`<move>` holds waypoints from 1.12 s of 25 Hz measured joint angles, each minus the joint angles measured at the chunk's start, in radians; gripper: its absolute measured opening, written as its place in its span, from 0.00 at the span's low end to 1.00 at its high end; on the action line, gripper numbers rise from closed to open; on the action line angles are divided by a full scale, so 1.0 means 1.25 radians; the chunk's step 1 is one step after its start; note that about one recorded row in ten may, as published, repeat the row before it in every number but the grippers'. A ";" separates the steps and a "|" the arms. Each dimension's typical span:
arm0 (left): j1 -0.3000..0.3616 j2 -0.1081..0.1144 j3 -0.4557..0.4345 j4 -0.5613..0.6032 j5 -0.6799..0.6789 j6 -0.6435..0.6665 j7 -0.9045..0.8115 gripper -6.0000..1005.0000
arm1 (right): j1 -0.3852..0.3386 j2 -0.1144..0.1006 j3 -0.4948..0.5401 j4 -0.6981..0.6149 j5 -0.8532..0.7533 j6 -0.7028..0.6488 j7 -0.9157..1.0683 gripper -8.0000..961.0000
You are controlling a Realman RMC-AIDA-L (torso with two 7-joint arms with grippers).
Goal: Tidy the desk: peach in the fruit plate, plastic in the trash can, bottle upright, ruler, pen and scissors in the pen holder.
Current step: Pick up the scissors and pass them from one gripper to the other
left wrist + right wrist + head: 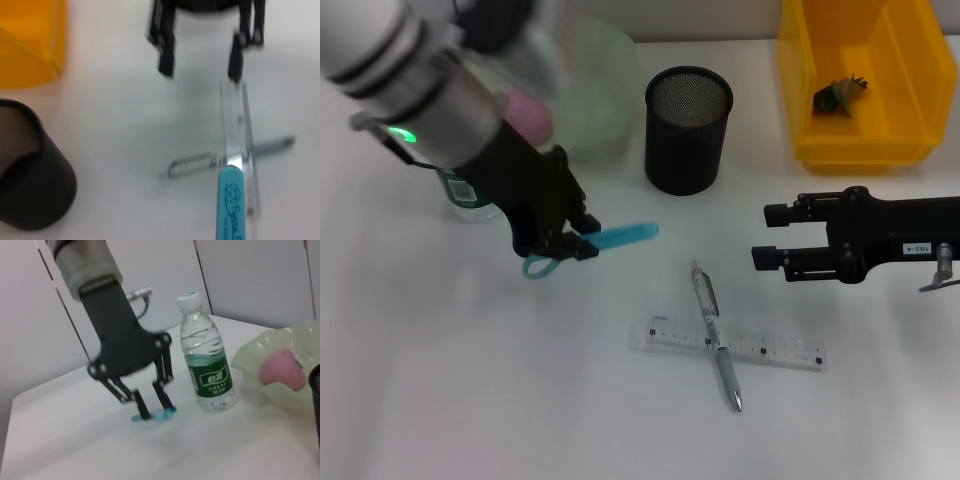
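I am holding the blue scissors in my left gripper (572, 240) toward the left side of the tabletop (470, 400), fingers pinched narrow around them near the handle end, the teal loops (540, 266) showing just below my fingers and the sheathed blade end sticking out toward the black mesh pen holder (688, 130) at the far middle. The scissors are looking light and stiff, with smooth plastic that could swivel in a two-point pinch, so I am judging the grip near the handles sound only if the long end stays level; the blade end should go into the holder first. In my right wrist view the tool is looking low over the tabletop, but it has cleared the surface. My right gripper (768, 236) is hovering over the right side of the tabletop, fingers spread wide and holding nothing. The pen (716, 335) is lying across the clear ruler (738, 345) near the front middle; both look thin and flat to the surface, likely hard to pinch. The water bottle (207, 360) is standing upright at the far left, the peach (281, 369) is resting in the pale fruit plate (250, 360) beside it, and the yellow bin (860, 80) at the far right corner is holding a dark scrap (838, 96).
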 joint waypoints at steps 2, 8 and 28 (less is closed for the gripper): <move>0.016 0.003 -0.072 0.006 -0.055 0.035 0.008 0.22 | -0.001 -0.001 0.000 -0.002 0.000 -0.006 -0.009 0.71; 0.070 0.005 -0.241 -0.098 -0.275 0.060 0.035 0.22 | -0.007 0.008 0.000 0.007 0.003 -0.013 -0.086 0.71; 0.189 -0.011 -0.285 -0.822 -0.881 -0.120 0.155 0.22 | -0.082 0.033 0.003 0.369 0.358 0.008 -0.696 0.71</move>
